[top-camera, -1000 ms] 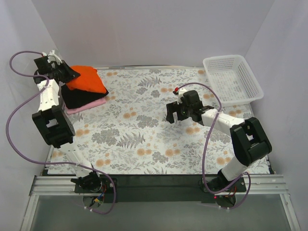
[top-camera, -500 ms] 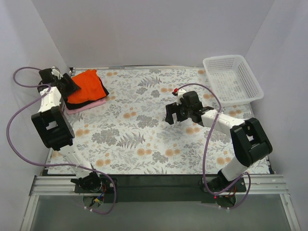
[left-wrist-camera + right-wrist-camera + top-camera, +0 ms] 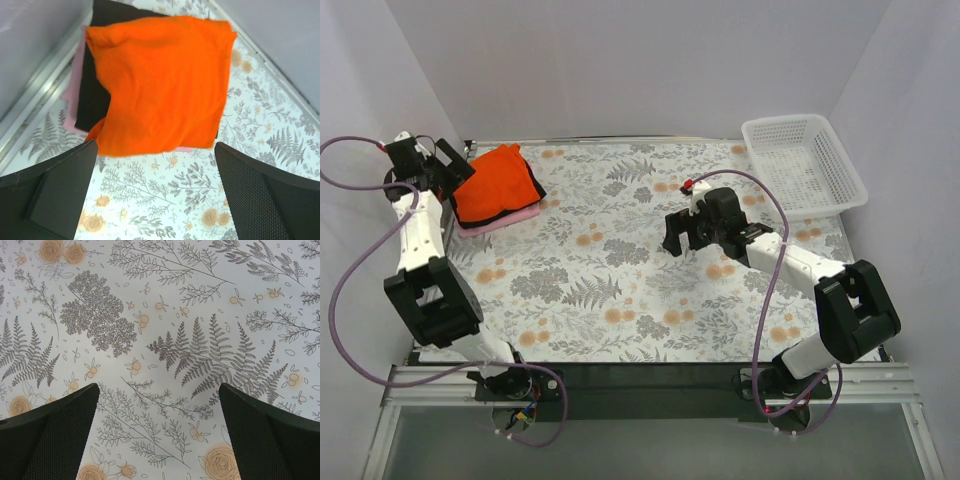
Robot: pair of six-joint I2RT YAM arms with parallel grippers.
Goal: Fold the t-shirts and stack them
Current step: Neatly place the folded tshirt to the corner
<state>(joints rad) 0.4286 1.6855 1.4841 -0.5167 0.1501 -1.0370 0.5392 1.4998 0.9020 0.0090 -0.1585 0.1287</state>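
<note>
3 tees (image 3: 498, 188) stkd — orange topmost | L grpr (image 3: 156, 150) wide | R grpr (image 3: 158, 387) wide

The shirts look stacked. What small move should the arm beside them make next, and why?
Probably draw the left end effector back: it is open and empty, and the orange t-shirt lies atop the black t-shirt and pink t-shirt.

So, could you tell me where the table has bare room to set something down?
Free: the middle of the table, between the t-shirt stack and the right gripper, and the near strip along its front edge. The basket is empty too. Crowded: the far-left corner, stack plus left gripper.
</note>
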